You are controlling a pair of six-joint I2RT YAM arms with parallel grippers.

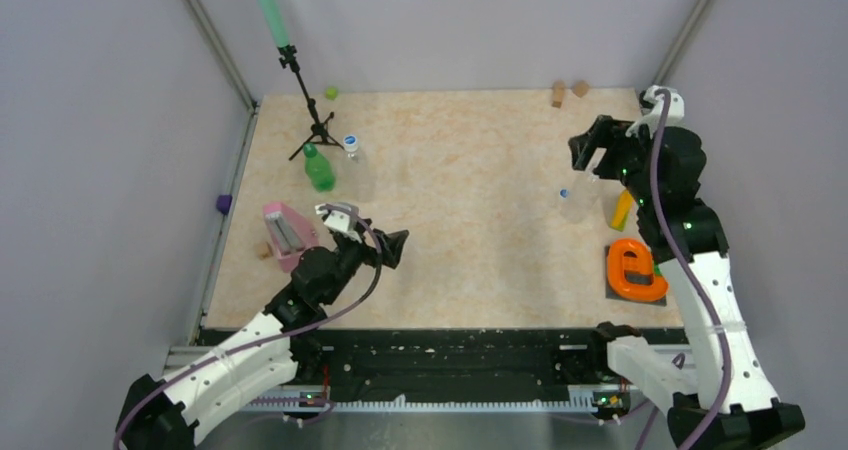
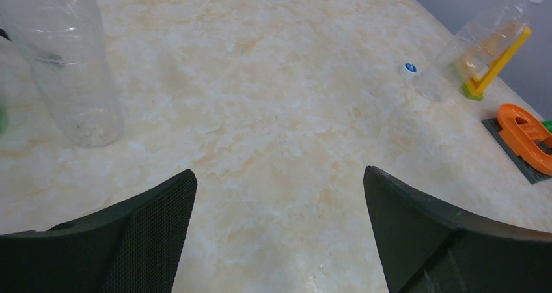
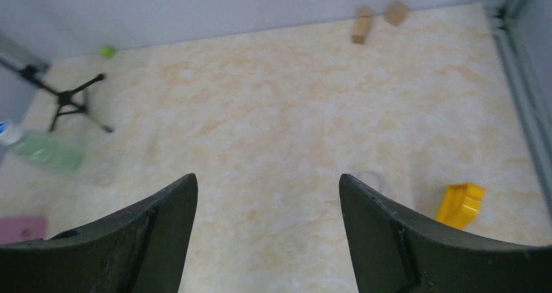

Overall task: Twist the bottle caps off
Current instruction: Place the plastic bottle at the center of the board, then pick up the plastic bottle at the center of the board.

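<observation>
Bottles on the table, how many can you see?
3: a green bottle by the tripod, a capped clear bottle beside it, an uncapped clear bottle under the right gripper.

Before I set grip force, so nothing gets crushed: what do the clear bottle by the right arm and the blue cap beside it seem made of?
Clear bottle: probably thin glossy transparent plastic; the yellow block shows through it. Blue cap: likely opaque plastic; too small to judge its finish.
</observation>
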